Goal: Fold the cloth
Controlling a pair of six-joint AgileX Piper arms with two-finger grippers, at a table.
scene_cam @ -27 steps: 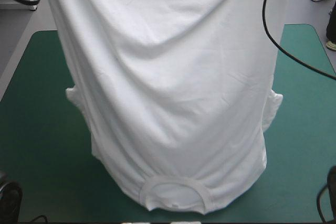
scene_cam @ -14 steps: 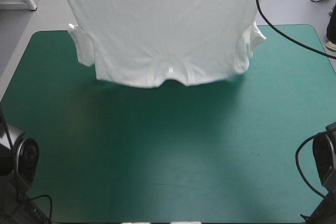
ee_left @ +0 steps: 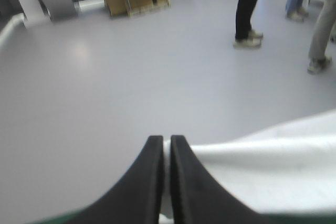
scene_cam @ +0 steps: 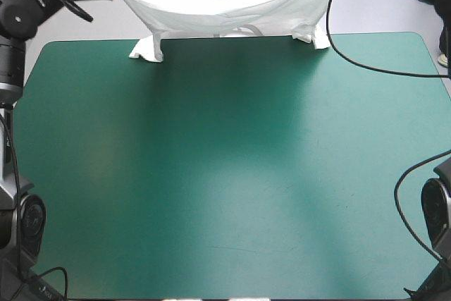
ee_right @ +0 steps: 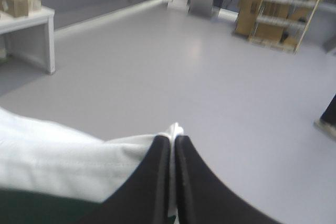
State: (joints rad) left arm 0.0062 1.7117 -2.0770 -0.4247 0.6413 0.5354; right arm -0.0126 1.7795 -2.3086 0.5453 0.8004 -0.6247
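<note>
At the table's (scene_cam: 225,174) far edge, left claw (ee_left: 163,140) and right claw (ee_right: 172,138) pinch the T-shirt (scene_cam: 211,9) (sagging).

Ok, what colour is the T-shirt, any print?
The T-shirt is plain white, no print visible; clearest in the high view.

T-shirt (scene_cam: 211,8) between grippers (ee_left: 163,140) (ee_right: 172,139), over far table (scene_cam: 225,174) edge

From where I stand, the teal-green worktop (scene_cam: 225,174) lies bare from its near edge almost to the far one, so an end effector could pass anywhere over it. Only the far edge is blocked. There the T-shirt (scene_cam: 211,5) sags as a band, pinched between the left end effector (ee_left: 163,139) and the right end effector (ee_right: 172,137), and its sleeve ends (scene_cam: 146,48) reach down to the cover.
</note>
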